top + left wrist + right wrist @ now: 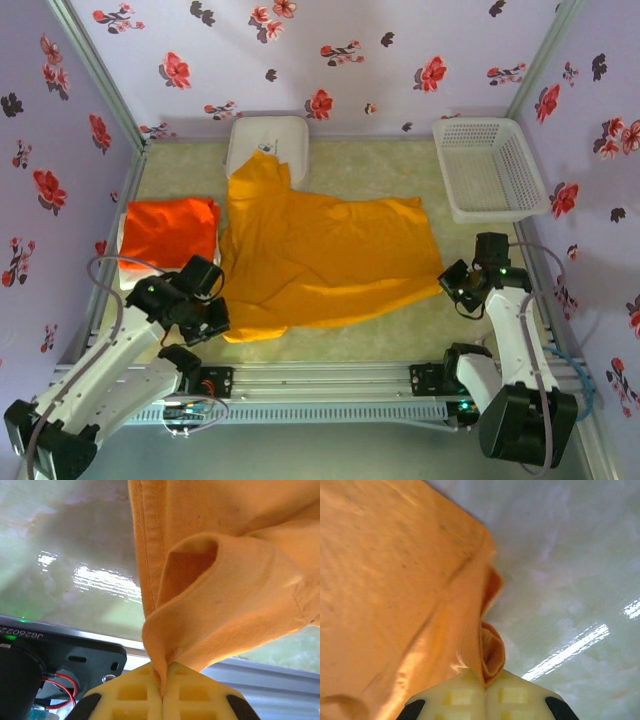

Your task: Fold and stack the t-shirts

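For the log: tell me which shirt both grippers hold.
The mustard shirt, spread mid-table; the red-orange shirt lies folded at left.

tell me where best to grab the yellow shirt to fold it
The yellow shirt lies spread flat, so pinch the two ends of its near edge, coming from the near side; the left gripper and right gripper are shut there.
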Motion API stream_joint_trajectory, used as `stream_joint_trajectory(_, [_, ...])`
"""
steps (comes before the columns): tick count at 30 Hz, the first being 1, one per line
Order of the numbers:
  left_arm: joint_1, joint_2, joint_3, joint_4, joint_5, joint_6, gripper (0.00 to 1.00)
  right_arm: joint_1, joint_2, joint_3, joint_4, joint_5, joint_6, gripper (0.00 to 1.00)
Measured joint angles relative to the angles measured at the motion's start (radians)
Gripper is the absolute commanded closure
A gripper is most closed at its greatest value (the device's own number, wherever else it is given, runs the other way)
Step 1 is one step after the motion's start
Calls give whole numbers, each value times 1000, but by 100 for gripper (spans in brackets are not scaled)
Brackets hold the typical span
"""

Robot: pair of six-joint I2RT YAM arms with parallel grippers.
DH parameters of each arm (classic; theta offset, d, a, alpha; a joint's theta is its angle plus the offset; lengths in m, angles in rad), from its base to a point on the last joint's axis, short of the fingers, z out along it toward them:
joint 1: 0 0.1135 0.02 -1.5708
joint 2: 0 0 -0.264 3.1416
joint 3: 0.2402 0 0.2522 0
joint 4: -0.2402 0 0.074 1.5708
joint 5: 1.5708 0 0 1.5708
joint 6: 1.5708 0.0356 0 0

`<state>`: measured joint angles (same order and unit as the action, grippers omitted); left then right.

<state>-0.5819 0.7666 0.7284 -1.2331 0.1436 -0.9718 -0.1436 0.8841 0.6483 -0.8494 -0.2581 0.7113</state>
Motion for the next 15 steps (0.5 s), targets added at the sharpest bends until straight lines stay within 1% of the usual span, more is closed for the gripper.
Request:
stream_joint_trajectory(3, [-1, -19, 20, -27, 8, -3, 100, 0, -30, 11, -20, 0, 1, 100])
stream_joint_trajectory(6, [-1, -14, 20, -43, 11, -3, 100, 0, -16, 10, -50, -4, 0, 100])
stream_joint_trajectory(11, [-1, -10, 1, -42, 11, -6, 100, 0, -10, -10, -93, -28, 4, 100])
stream_joint_trajectory(15, [-1, 5, -24, -30, 10, -10, 100, 1, -15, -33, -102, -38, 6, 98])
